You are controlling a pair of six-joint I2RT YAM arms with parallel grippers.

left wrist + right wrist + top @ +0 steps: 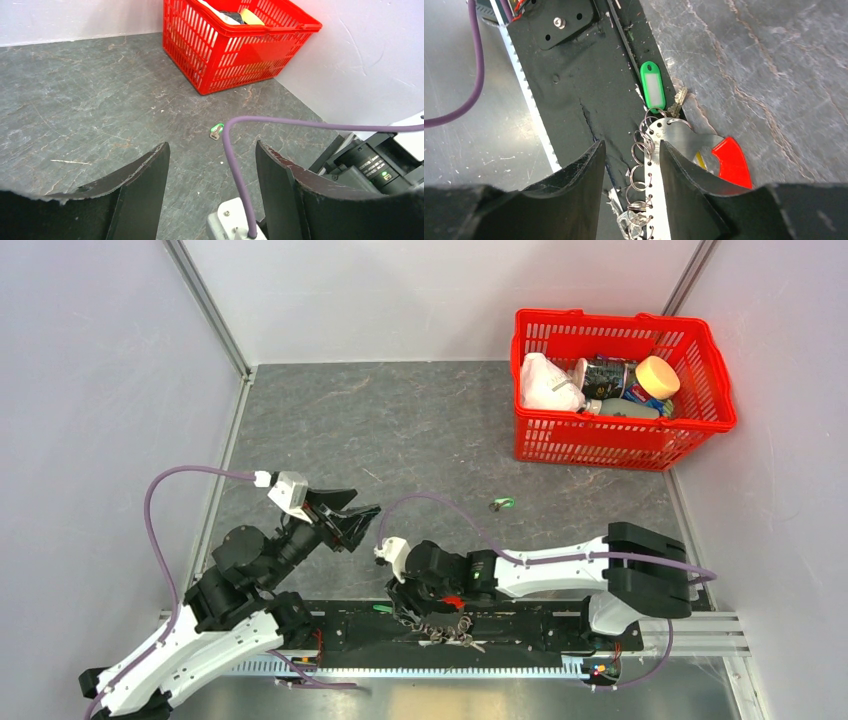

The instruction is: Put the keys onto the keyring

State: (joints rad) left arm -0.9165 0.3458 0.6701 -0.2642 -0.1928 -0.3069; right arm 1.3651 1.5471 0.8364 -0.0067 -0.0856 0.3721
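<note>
A grey, marble-veined table [400, 430] fills the view between white walls with metal corner posts, and a red basket [600, 445] sits upper right. The left fingers [145, 185] are spread and empty at mid-left. The right fingers [574, 185] are spread at lower centre over a black rail [540, 625], where the keyring [730, 162] and bunched keys [631, 222] lie. One green-tagged key [503, 504] lies alone mid-frame.

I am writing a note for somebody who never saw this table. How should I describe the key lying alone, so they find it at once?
Start at the red basket in the far right corner. On the grey table before its near left corner lies a small key with a green tag. The other keys are bunched at the right claw; this one lies alone.
</note>
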